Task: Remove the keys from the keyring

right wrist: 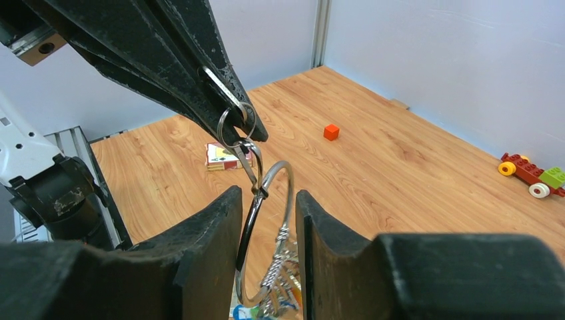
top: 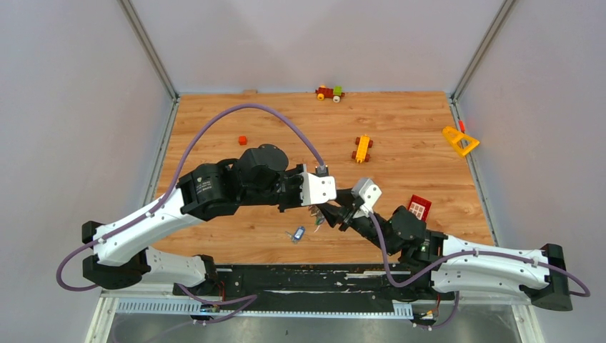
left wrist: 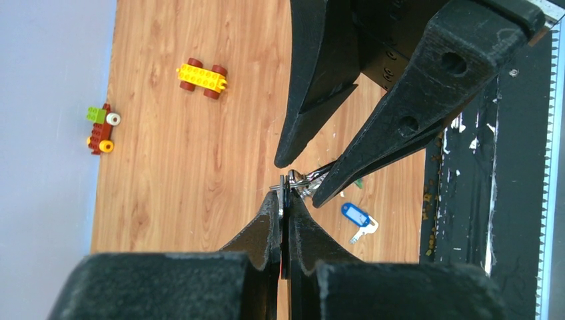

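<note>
The keyring (right wrist: 248, 227) is a silver wire loop hanging above the table between my two grippers. A bunch of keys (right wrist: 283, 293) with coloured tags dangles at its bottom. My left gripper (left wrist: 282, 195) is shut on a flat key that joins the loop through a small silver ring (right wrist: 234, 124). My right gripper (right wrist: 268, 195) has its fingers part-open on either side of the loop. The wire lies against one finger, with a slight gap at the other. In the top view both grippers (top: 312, 209) (top: 330, 214) meet near the front middle. One blue-tagged key (left wrist: 356, 217) lies loose on the table.
A yellow brick car (top: 362, 148), a red and green brick vehicle (top: 329, 93) at the far edge, a small red cube (top: 242, 140), a yellow triangular piece (top: 459, 141) and a red tile (top: 419, 207) lie on the wooden table. A black rail (top: 321, 279) runs along the near edge.
</note>
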Available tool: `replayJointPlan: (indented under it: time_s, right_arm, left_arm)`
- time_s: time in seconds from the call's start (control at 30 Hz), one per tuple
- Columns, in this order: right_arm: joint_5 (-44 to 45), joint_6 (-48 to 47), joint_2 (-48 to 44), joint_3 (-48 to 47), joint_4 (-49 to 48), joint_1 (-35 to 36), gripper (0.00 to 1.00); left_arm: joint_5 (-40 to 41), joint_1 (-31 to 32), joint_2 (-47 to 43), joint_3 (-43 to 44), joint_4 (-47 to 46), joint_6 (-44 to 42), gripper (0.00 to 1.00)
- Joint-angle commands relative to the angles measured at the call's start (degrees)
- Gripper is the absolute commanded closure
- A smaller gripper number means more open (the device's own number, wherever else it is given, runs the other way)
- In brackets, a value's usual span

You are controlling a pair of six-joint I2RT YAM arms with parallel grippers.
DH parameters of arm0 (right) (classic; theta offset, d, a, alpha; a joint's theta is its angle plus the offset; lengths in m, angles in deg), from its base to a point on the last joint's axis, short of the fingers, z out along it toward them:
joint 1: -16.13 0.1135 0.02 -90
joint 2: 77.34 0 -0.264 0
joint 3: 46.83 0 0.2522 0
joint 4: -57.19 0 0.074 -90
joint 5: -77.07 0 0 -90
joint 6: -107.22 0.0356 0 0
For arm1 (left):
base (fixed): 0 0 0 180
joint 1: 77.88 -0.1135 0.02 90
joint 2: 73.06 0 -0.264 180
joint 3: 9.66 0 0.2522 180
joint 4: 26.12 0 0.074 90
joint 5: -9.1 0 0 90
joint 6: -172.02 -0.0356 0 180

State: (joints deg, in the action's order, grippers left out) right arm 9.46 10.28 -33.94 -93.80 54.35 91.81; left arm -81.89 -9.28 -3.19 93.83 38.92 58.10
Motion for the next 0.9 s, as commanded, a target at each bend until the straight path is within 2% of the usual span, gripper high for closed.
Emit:
replayJointPlan:
  time_s: [0.0, 0.53, 0.7, 0.87]
  right_arm:
    - [-0.13, -0.73, -0.88, 0.88, -6.12, -0.01, 0.64]
    - [0.69, -1.94, 0.27, 0.69, -8.20, -0.01, 0.71]
    - [0.55, -2.05, 0.55, 0.69, -8.69, -0.05, 0.77]
    - [0.63, -1.81, -0.01, 1.03, -8.81, -0.02, 0.88]
  left_arm:
    - [-0.85, 0.14, -1.00, 1.49, -3.74, 0.65, 1.00]
    - [-1.20, 0.18, -0.32, 2.07, -3.43, 0.90, 1.00]
    - [-1.20, 0.13, -0.34, 2.11, -3.30, 0.90, 1.00]
    - [-1.04, 0.14, -0.30, 2.22, -3.30, 0.97, 1.00]
